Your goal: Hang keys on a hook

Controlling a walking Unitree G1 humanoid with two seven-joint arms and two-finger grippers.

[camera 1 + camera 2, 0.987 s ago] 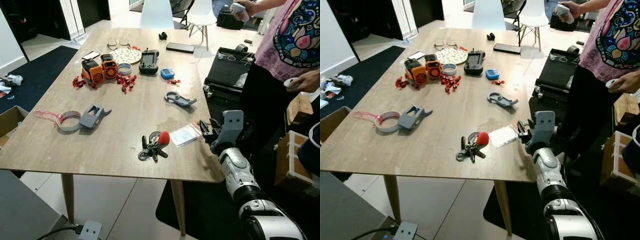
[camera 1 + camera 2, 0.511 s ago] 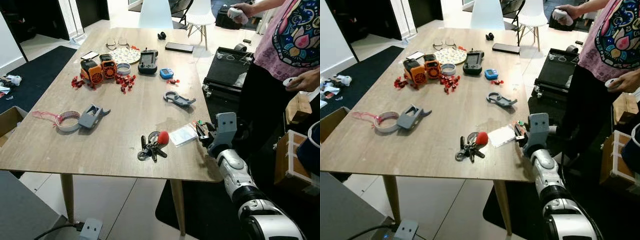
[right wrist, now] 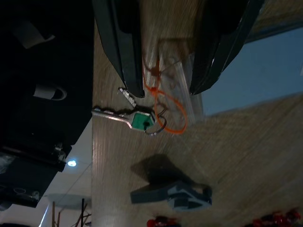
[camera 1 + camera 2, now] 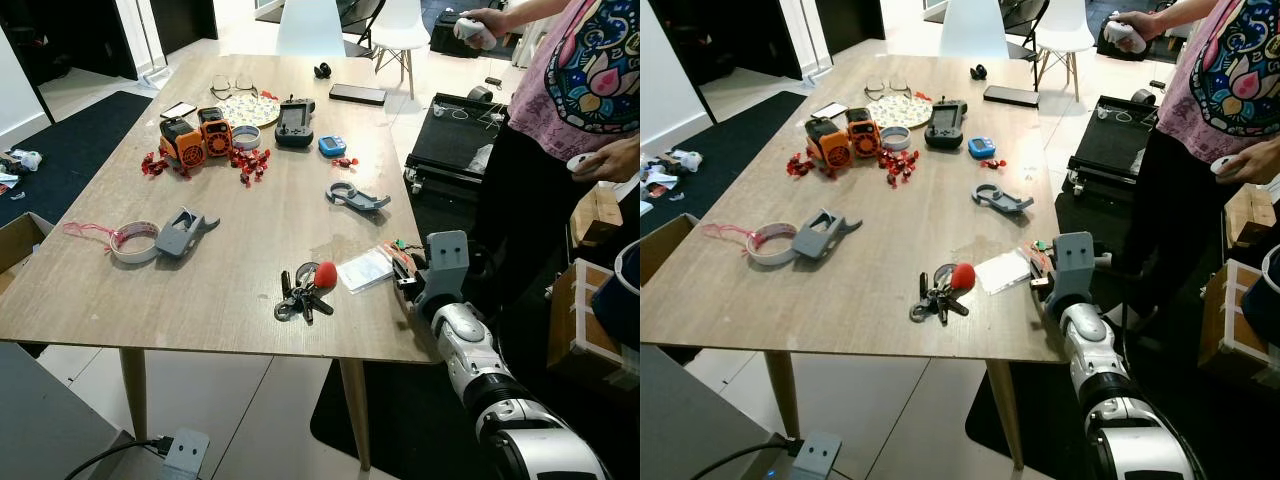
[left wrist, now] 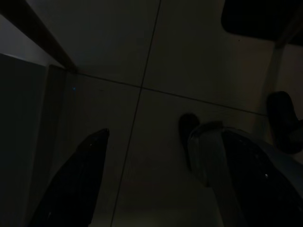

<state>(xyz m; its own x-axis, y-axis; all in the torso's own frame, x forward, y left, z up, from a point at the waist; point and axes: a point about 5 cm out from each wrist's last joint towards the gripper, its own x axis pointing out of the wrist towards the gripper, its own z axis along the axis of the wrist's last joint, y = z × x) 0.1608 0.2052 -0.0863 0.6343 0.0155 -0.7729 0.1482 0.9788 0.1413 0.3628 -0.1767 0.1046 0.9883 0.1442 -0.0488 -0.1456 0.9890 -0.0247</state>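
A bunch of dark keys with a red ball lies near the table's front edge. A single key with a green head on an orange loop lies by a clear plastic bag at the table's right edge. My right gripper hovers open just over that bag and loop, its fingers either side of them, holding nothing. A grey hook-shaped piece rests farther back on the table. The left gripper hangs open over the dark floor.
A person stands close on the right, a controller in each hand. On the wooden table sit a tape roll with a grey dispenser, orange gadgets, red bits, a remote and a phone. Boxes stand at the right.
My right gripper has moved down a little, staying by the plastic bag and green key at the table's edge. The camera has shifted slightly.
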